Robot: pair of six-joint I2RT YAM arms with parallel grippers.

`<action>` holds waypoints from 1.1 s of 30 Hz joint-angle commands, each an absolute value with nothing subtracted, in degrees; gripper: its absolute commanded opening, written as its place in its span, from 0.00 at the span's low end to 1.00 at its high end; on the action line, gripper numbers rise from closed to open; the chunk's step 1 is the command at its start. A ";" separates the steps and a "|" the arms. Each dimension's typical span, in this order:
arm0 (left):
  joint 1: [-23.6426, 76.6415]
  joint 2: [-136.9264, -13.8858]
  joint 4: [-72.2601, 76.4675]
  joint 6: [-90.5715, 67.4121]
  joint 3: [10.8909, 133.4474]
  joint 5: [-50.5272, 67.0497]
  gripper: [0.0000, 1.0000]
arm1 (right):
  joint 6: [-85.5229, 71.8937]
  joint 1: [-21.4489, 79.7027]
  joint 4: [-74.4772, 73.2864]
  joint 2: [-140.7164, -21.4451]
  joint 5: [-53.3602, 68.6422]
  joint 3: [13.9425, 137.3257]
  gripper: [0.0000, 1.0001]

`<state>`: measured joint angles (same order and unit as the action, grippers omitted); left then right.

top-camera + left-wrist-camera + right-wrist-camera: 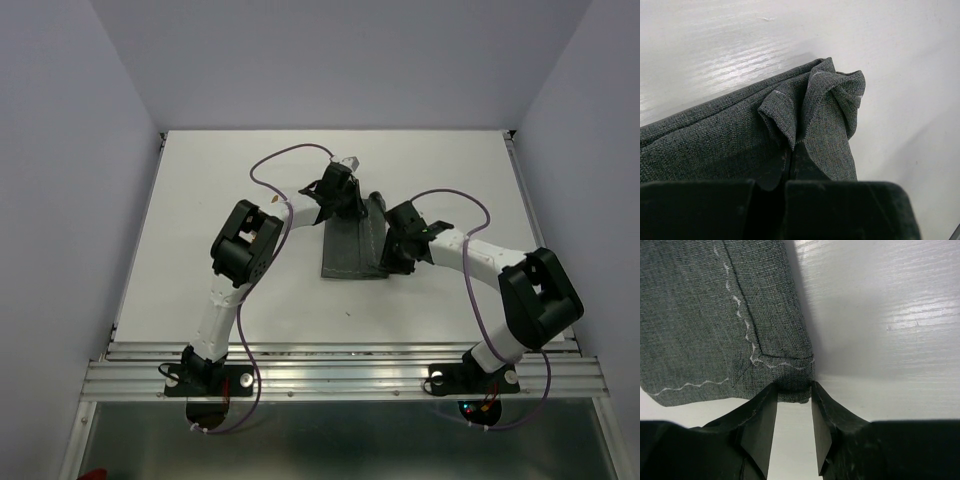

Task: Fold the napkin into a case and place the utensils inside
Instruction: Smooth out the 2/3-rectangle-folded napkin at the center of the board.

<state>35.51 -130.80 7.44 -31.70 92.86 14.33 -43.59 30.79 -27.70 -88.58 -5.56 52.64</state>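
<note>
The two arm bases are bolted at the near edge of the table (200, 250), and both arms reach inward toward its centre. The napkin (350, 250) lies there as a folded, flat, multi-layer strip whose long axis runs near to far. The right gripper (390, 262) is positioned at the near right corner of this strip. In the right wrist view its jaws stand partly apart, and the folded corner, edged with pale zigzag stitching (735, 302), sits between the fingertips (762, 410) and touches both of them (whether the corner is clamped or merely bracketed cannot be determined). The rest of that corner rests flat on the table surface. The left gripper (343, 212) is positioned at the far end of the strip, tilted well off vertical. In the left wrist view its jaws are fully closed on a pinch of cloth, which bunches upward into two raised, creased folds directly beyond the fingertips. The remaining cloth extends to the left of that view as a stacked, layered edge lying on the table.
</note>
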 commanded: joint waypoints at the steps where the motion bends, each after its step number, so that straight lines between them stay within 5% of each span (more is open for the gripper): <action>1: 35.16 -130.96 5.97 -30.67 93.69 14.68 0.00 | -44.56 31.11 -25.57 -90.61 -6.33 53.26 0.39; 13: 35.16 -130.52 6.50 -31.55 93.52 14.41 0.00 | -44.73 31.11 -25.14 -92.99 -8.08 52.21 0.42; 23: 35.07 -130.78 7.29 -32.52 92.46 15.47 0.00 | -41.93 31.11 -29.35 -94.04 -16.07 51.94 0.01; 33: 35.33 -127.45 10.28 -34.45 87.02 15.91 0.00 | -36.21 31.11 -36.20 -92.37 -20.91 52.56 0.01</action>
